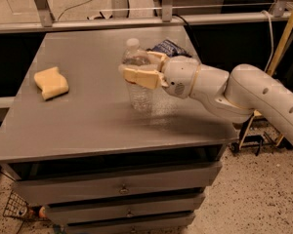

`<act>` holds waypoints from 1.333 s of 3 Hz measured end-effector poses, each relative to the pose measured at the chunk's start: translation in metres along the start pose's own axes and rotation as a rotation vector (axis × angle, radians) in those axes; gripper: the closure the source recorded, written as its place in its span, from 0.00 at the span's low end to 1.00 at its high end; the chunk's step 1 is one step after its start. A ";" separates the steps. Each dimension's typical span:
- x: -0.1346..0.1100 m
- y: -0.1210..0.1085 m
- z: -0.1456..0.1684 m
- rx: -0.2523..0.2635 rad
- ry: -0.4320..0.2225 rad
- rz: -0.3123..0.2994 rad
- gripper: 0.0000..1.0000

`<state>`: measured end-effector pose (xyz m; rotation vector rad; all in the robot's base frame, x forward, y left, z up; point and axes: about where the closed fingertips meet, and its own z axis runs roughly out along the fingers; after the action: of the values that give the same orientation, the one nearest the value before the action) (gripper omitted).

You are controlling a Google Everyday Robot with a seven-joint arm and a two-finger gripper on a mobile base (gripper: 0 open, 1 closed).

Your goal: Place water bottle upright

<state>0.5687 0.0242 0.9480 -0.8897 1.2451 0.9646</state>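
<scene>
The front edge of the grey surface [88, 145] is bare, with drawers [122, 189] below it. A little in front of the middle, slightly toward the right edge, stands the water bottle [140, 95]. It is upright, cap on top, and its base looks to be on the surface or just touching it; a pale reflection blurs the contact line, so I cannot be sure. The hand [136, 65] reaches in from the right edge on a white arm [244, 94], and its two tan fingers are clamped on the upper part of the bottle, one on the near side and one on the far side. The step in hand appears to be the setting-down itself. What remains is to confirm the base sits flat, then spread the fingers evenly and draw back toward the right edge without brushing the bottle, since a light, tall bottle should tip easily. The bottle is clear and ribbed, with a white cap; the fingers cover the band where a label would be. A yellow sponge [51, 82] lies well apart near the left edge. Beyond the hand, toward the far right corner, lies a dark blue packet [170, 47].
</scene>
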 end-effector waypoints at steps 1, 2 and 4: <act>0.003 -0.001 -0.001 0.005 -0.011 0.011 1.00; 0.004 -0.001 -0.001 0.005 -0.013 0.013 1.00; 0.003 0.002 0.003 -0.003 -0.013 0.012 0.59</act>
<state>0.5678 0.0282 0.9456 -0.8782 1.2389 0.9806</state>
